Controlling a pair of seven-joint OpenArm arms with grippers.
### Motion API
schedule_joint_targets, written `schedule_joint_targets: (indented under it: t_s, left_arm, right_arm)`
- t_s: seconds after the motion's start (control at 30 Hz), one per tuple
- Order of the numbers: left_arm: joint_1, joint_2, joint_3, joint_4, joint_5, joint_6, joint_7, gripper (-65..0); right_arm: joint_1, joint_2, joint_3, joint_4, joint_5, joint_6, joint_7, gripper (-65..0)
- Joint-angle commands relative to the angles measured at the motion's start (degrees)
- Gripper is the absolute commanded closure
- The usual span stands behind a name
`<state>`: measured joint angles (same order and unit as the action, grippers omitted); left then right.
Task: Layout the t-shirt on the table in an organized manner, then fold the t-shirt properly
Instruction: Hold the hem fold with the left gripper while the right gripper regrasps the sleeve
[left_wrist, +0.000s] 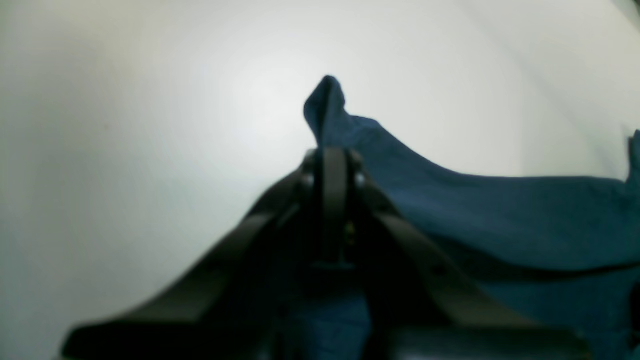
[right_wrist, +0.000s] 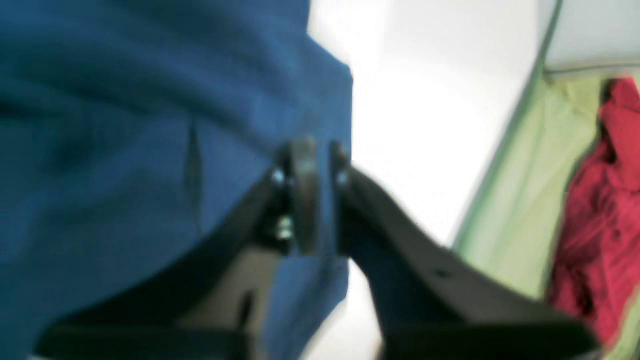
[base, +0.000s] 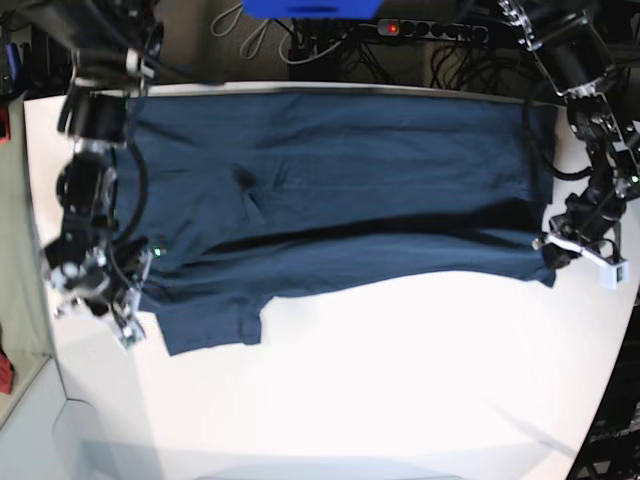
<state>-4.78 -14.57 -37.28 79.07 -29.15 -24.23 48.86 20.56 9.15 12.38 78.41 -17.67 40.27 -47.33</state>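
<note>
T-shirt (base: 330, 190): navy, spread across white table (base: 400, 380); left gripper (left_wrist: 334, 165) clamped on one edge, right gripper (right_wrist: 309, 165) slightly parted, empty above cloth

Both my wrist views blurred. My left gripper (left_wrist: 334, 165) pinch point lost in dark blur; t-shirt (left_wrist: 500, 220) cut by right and bottom edges. My right gripper (right_wrist: 311, 165) jaw gap unclear, cloth below. Red cloth (right_wrist: 595, 215) cut by right edge, unidentifiable. Base view: neck label not discernible, my fingertips hidden.
</note>
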Motion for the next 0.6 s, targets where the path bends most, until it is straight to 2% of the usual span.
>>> schedule_joint_targets:
  t_s: [0.0, 0.17, 0.23, 0.37, 0.57]
  left_arm:
    - [-0.9, -0.9, -0.1, 1.0, -0.9, -0.3, -1.3, 0.0]
    - [0.2, -1.0, -0.1, 1.0, -1.0, -0.3, -1.3, 0.0]
    - [0.2, -1.0, -0.1, 1.0, -0.9, -0.3, -1.3, 0.0]
    - [0.2, -1.0, -0.1, 1.0, -0.9, -0.3, -1.3, 0.0]
    - [0.2, -1.0, -0.1, 1.0, -0.9, -0.3, -1.4, 0.0]
  right_arm:
    - [3.2, 1.9, 0.3, -2.3, -0.5, -0.3, 0.3, -16.9]
    - [13.4, 4.0, 0.5, -20.3, -0.2, -0.3, 3.8, -34.9]
    - [17.0, 5.1, 1.7, -27.0, -0.2, -0.3, 5.8, -38.7]
    - [21.9, 5.4, 5.8, -34.7, -0.2, -0.3, 7.8, -39.3]
    - [22.5, 5.4, 6.4, -35.9, -0.2, -0.3, 10.6, -39.3]
